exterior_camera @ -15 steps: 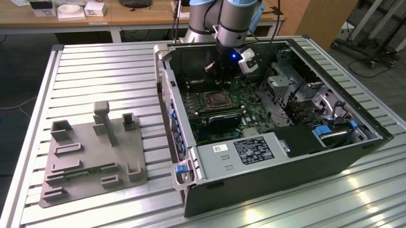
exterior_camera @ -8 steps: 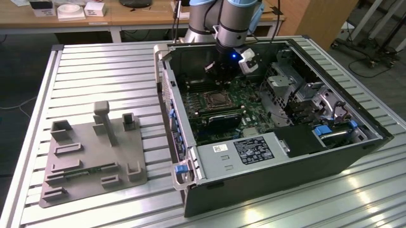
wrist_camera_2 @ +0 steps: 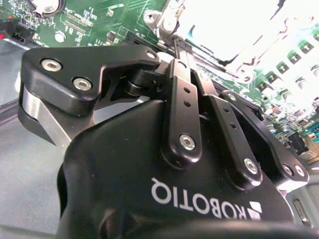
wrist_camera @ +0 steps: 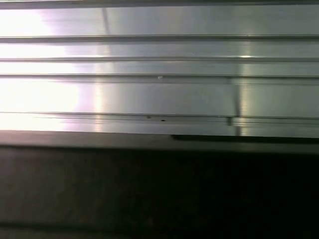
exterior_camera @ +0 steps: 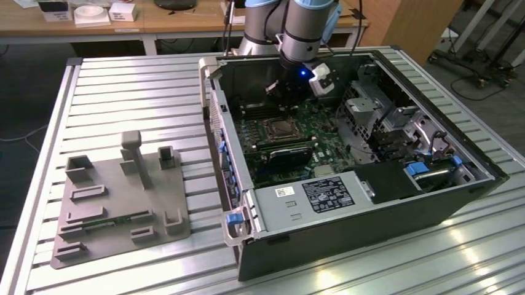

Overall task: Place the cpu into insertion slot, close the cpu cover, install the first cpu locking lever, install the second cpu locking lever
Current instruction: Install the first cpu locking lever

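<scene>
My end effector [exterior_camera: 283, 93], its fingers together, hangs inside the computer case [exterior_camera: 459, 184], and at its six o'clock in the exterior view lies the insertion slot [exterior_camera: 269, 134], the cpu [exterior_camera: 284, 129] seemingly seated inside.

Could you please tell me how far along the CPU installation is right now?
Done: cannot tell; the insertion slot shows a silver rim around a dark centre, too small to see a seated cpu. In hand: the hand hangs over the motherboard close to that slot. Left: the cover and levers cannot be confirmed closed.
</scene>
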Controlling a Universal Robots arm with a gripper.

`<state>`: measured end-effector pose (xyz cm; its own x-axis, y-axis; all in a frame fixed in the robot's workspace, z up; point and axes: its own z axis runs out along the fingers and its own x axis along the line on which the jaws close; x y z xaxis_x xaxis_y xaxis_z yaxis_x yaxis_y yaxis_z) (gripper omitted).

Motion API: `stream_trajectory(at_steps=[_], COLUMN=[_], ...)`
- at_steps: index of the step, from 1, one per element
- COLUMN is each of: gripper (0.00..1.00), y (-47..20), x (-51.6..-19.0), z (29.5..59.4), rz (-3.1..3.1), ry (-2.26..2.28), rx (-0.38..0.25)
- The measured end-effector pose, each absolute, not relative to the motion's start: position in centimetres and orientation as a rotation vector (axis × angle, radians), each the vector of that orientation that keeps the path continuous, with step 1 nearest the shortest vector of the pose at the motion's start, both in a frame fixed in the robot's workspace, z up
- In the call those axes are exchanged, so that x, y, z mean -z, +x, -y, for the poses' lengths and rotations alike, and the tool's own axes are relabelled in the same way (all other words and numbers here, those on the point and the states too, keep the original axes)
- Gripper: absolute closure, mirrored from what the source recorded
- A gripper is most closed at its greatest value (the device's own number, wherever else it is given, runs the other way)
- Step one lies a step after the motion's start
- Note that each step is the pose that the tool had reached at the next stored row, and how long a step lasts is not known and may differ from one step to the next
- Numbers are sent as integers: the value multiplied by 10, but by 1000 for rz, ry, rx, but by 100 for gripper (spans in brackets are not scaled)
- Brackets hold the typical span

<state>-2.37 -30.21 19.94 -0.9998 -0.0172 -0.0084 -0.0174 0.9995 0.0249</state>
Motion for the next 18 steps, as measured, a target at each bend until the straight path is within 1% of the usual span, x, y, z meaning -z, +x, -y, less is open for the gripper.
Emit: stream_trajectory(at_steps=[5,18], gripper=[89,89], y=[-23,-24], x=[-198,-202], z=[302,302], rz=[-3135,-3140], ry=[-27,-27], rx=[-31,-36])
